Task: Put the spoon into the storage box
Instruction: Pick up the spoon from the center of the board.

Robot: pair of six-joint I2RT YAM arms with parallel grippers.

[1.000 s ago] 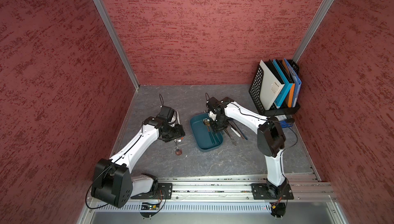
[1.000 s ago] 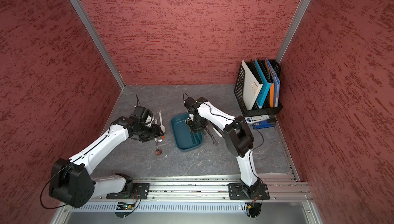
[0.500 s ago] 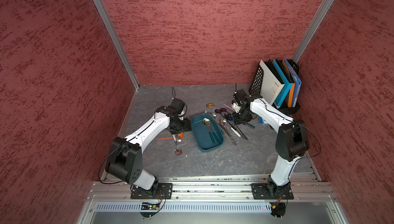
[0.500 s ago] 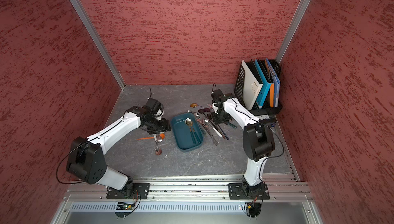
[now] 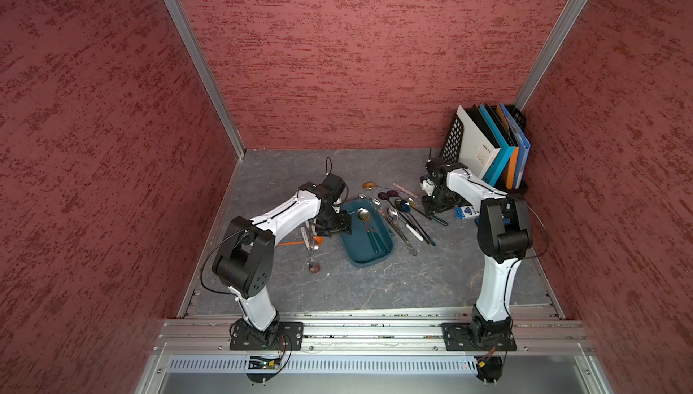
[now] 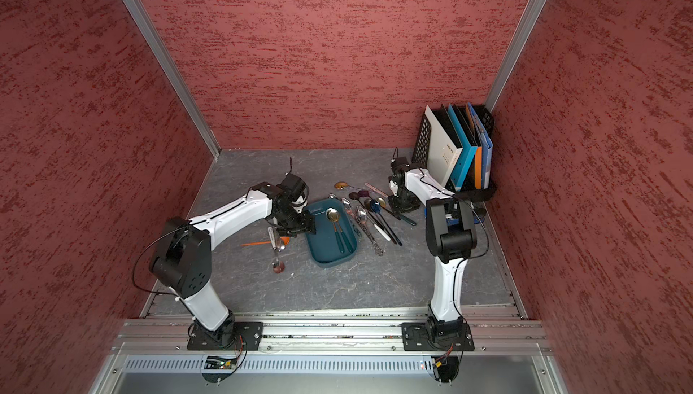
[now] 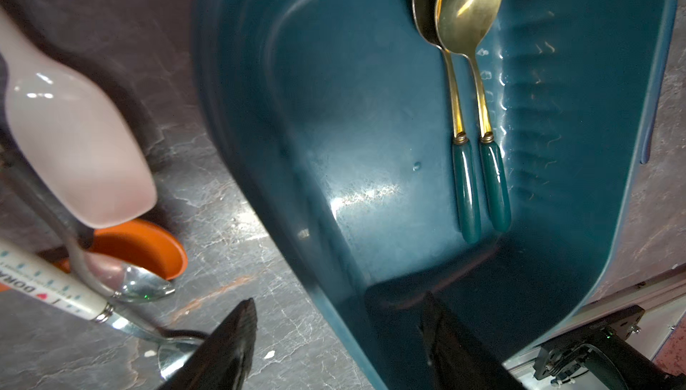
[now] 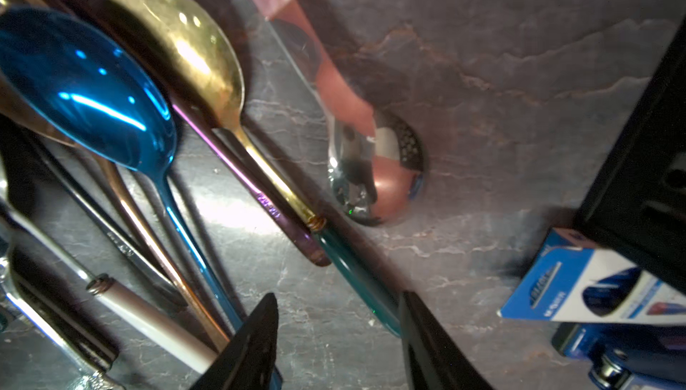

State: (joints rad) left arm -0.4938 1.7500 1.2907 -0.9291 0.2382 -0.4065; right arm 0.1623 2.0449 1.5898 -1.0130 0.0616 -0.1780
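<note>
While right gripper hangs spread-jawed, empty, over teal-handled gold spoon lying right of storage box, best move: drop straight, pinch handle only, miss purple handle beside it. Left gripper agape, empty, over box's left rim. Two spoons already inside.

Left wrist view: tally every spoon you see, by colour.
Pink spoon: 1
Orange spoon: 1
Silver spoons: 2
Gold spoons, in the box: 2
Total: 6
</note>
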